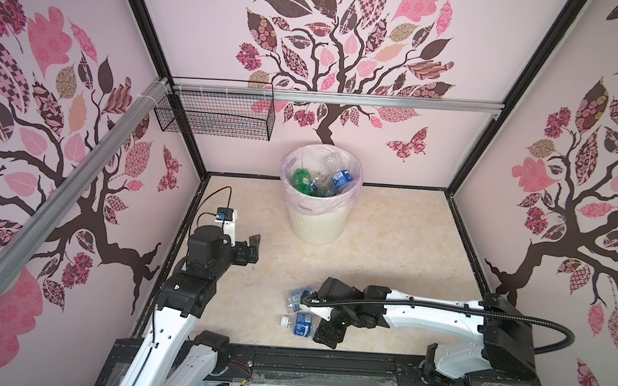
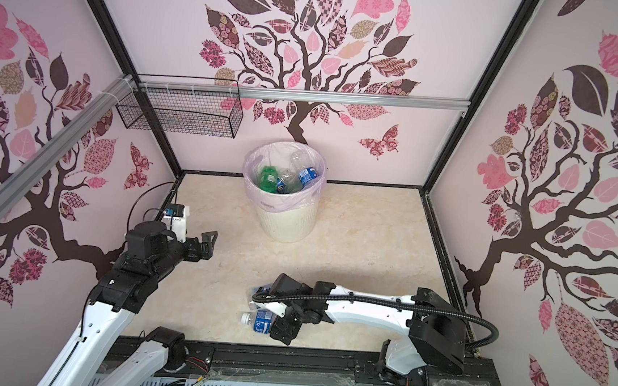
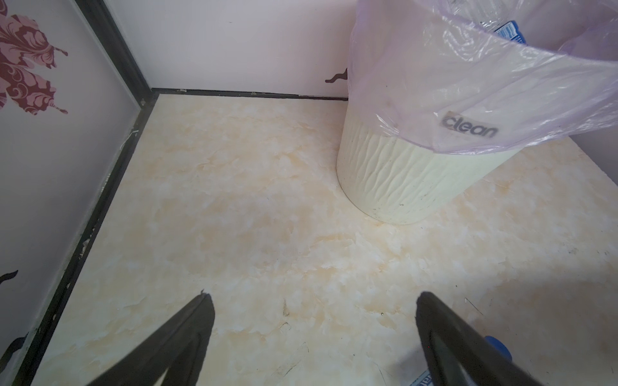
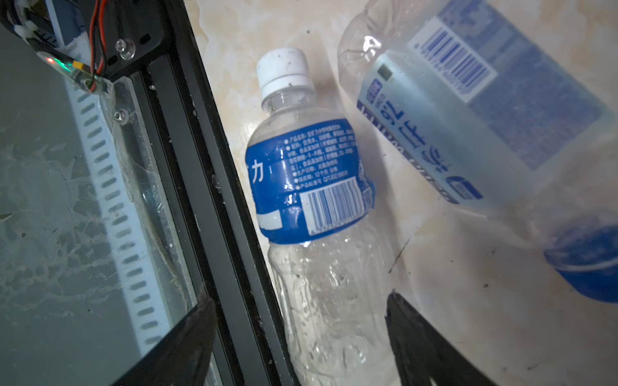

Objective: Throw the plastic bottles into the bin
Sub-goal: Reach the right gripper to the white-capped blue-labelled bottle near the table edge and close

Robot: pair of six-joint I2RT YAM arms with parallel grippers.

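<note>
The bin [image 1: 314,226], a cream ribbed tub, stands against the back wall at the middle of the marbled floor [image 1: 390,245]. Its pale pink liner bag [image 3: 434,83] is folded over the rim and printed with the word "clean" [image 3: 470,127]. Inside it lie several plastic bottles, among them a green one [image 1: 301,180] and a blue-labelled one [image 1: 340,177] whose print is too small to read. Two more bottles lie on their sides near the front rail [image 4: 214,200], close together. The blue-capped bottle [image 4: 468,117] carries a pale blue label with a barcode and large characters that I cannot read with certainty. The white-capped bottle [image 4: 311,180], just beside the rail, wears a dark blue label with a white "力", a barcode and lines of fine Chinese print too small to make out. The right gripper [image 4: 299,299] is low over the clear lower body of this white-capped bottle with its jaws apart. One finger [image 4: 418,334] is at the bottle's side and the other [image 4: 187,334] is over the rail, clear of the plastic, so nothing is grasped. The left gripper [image 3: 312,300] hangs spread wide and empty above bare floor, to the left of the bin and apart from it.
</note>
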